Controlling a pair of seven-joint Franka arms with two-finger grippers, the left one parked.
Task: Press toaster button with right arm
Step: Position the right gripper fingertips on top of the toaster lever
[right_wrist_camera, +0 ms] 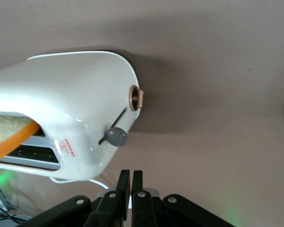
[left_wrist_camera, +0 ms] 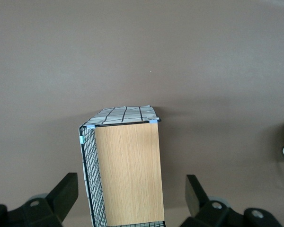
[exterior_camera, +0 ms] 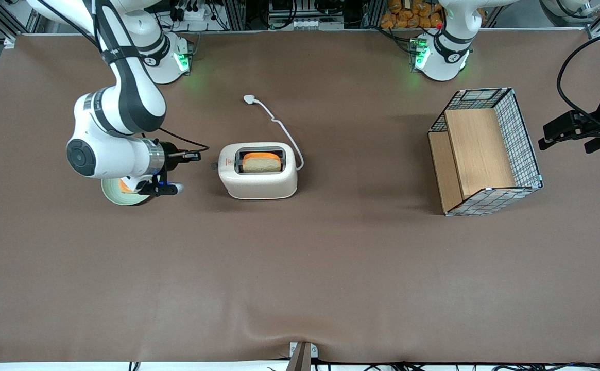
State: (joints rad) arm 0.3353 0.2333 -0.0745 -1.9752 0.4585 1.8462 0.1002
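The cream-white toaster point(exterior_camera: 258, 171) stands mid-table with a slice of bread with an orange crust point(exterior_camera: 261, 161) in its top slot; it also shows in the right wrist view point(right_wrist_camera: 66, 99). Its small grey button point(right_wrist_camera: 117, 136) sticks out of the short end near the red mark point(right_wrist_camera: 68, 148), and shows faintly in the front view point(exterior_camera: 214, 166). My gripper point(exterior_camera: 196, 154) is shut and empty, held tilted steeply downward just off that end, a short gap from the button; in the right wrist view its fingertips point(right_wrist_camera: 130, 176) sit together close to the knob.
A pale green plate point(exterior_camera: 119, 193) with an orange item lies under the working arm's wrist. The toaster's white cord and plug point(exterior_camera: 250, 99) trail toward the arm bases. A wire basket with wooden panels point(exterior_camera: 485, 152) stands toward the parked arm's end, also in the left wrist view point(left_wrist_camera: 125, 165).
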